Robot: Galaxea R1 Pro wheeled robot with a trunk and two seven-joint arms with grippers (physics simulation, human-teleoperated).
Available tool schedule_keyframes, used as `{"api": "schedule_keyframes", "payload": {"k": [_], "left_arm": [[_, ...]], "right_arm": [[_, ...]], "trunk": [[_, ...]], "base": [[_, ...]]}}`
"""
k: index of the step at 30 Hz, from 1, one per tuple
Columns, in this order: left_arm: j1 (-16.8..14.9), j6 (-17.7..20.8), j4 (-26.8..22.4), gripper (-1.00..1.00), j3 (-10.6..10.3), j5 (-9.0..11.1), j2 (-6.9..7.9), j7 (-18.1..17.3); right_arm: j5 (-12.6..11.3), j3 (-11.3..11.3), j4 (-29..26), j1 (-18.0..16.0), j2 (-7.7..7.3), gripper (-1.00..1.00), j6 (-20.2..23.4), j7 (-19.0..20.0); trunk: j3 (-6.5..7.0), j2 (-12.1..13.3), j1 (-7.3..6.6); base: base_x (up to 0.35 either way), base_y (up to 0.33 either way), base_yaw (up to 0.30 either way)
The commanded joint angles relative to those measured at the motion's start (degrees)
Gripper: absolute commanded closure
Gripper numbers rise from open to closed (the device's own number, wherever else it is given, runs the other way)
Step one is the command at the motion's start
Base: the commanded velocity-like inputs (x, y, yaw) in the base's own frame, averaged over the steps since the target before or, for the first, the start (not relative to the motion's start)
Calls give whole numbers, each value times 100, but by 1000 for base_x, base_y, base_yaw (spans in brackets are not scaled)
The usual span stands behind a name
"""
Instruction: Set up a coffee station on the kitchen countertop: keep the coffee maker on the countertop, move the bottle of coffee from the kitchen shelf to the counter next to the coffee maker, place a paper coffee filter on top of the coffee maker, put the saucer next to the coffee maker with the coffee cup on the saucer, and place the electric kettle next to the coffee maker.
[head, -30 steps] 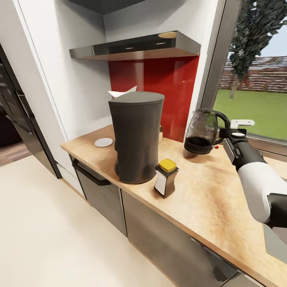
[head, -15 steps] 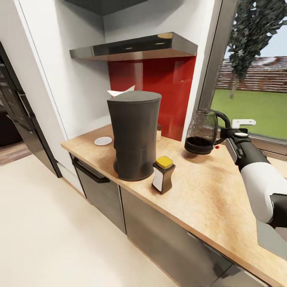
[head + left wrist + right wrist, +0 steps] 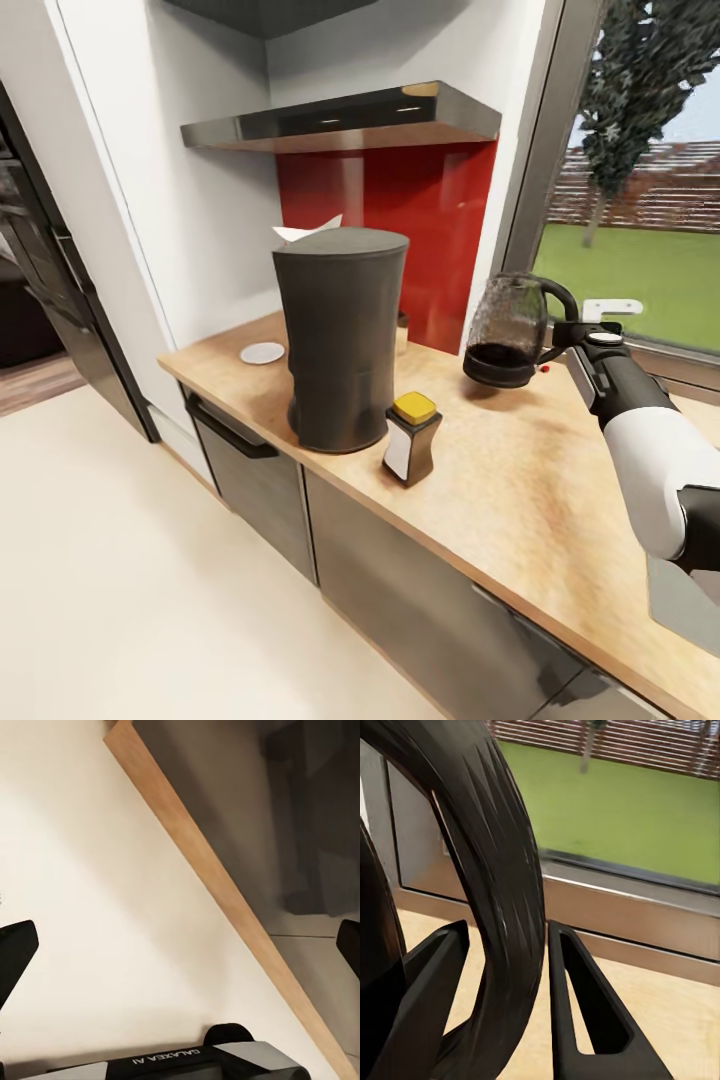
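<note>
Head view shows your right gripper [image 3: 566, 335] clamped on the electric kettle [image 3: 508, 332] handle, above the table [image 3: 520, 500] at the coffee maker's [image 3: 340, 340] three o'clock. Your left gripper's [image 3: 180, 945] jaws stand wide apart.

coffee maker [image 3: 343, 340]: one, on the kitchen countertop [image 3: 520, 500]
bottle of coffee [image 3: 410, 438]: one
paper coffee filter [image 3: 305, 232]: one, at the top of the machine
saucer [image 3: 262, 352]: one
electric kettle [image 3: 510, 330]: one
kitchen shelf [image 3: 345, 118]: one glossy shelf on the wall
robot arms in the head view: one, the right arm [image 3: 650, 450]
windows: one [image 3: 640, 200]
</note>
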Motion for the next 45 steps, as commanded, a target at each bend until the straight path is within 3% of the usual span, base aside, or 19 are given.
{"api": "schedule_keyframes", "payload": {"k": [1,22,27,37,45], "left_arm": [[-5,-41,7,-100,-48,29,1,-9],[-5,-41,9,-100,-44,29,1,-9],[-5,-41,4,-100,-45,29,1,-9],[-5,-41,10,-100,-47,29,1,-9],[-5,-41,11,-100,-47,29,1,-9]], "right_arm": [[68,-13,-14,-3,1,100,43,2],[59,-13,-14,-3,1,100,42,12],[81,-13,-14,-3,-43,100,42,461],[68,-15,-14,-3,-132,100,42,537],[70,-19,-14,-3,-166,100,42,858]], "trunk": [[-5,-3,0],[-5,-3,0],[-5,-3,0],[-5,-3,0],[-5,-3,0]], "base": [[0,-27,197],[-37,-23,147],[-55,-14,45],[-67,-26,3],[-2,-1,0]]}}
